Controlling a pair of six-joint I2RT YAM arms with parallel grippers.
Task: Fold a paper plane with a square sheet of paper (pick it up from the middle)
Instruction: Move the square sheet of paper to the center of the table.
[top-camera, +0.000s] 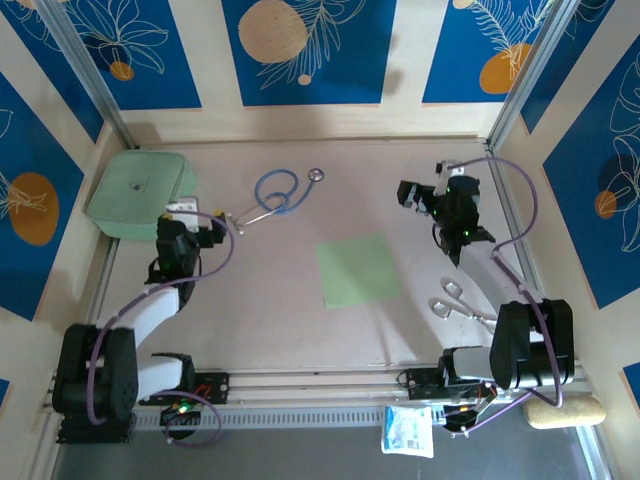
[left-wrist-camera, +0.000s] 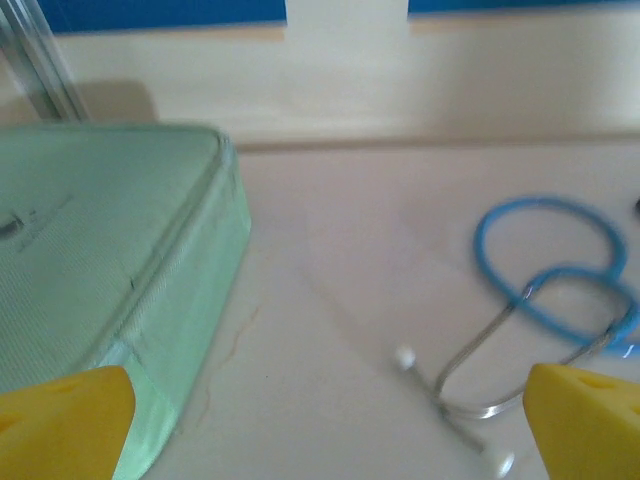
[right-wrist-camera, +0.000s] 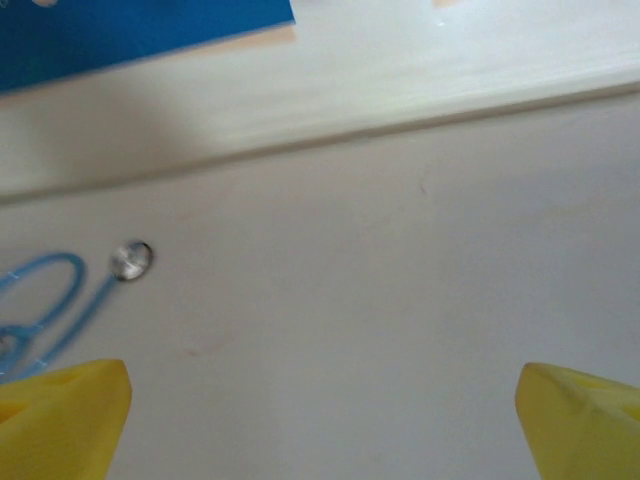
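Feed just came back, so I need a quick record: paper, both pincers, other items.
paper: flat, unfolded, mid-table, nothing touching it
left pincer: open, empty, facing the gap between box and stethoscope
right pincer: open, empty, facing the far wall, right of stethoscope
other: metal tool lying right of paper
fold: not started

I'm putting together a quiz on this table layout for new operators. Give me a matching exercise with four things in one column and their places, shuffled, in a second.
Things:
1. square sheet of paper
2. blue stethoscope
3. mint-green box
4. scissor-like metal tool

Places:
A. far left corner
B. near right side
C. centre of the table, lying flat
D. far side, just right of the box

Pairs: 1-C, 2-D, 3-A, 4-B
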